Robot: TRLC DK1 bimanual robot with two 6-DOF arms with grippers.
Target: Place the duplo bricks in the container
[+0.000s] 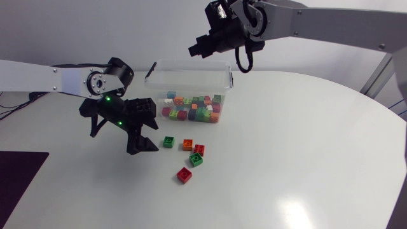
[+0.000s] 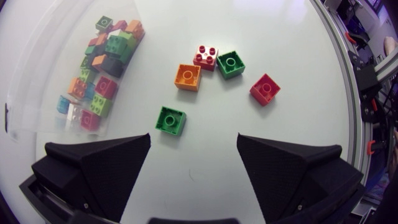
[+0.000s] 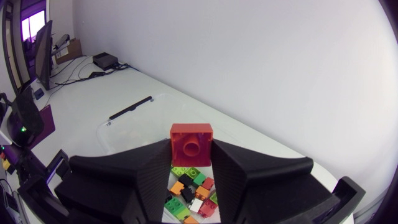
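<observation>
Red brick in right end effector

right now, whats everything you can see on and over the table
container: one, clear plastic, towards the far side of the table
bricks in the container: many, mixed colours, piled at its near end
loose bricks: five, two green, two red, one orange, on the table in front of the container
held brick: one, red, between the right gripper's fingers
table: one, white, under everything
left gripper: one, black, open, over the table next to the loose bricks
right gripper: one, black, shut on the held brick, above the container
</observation>
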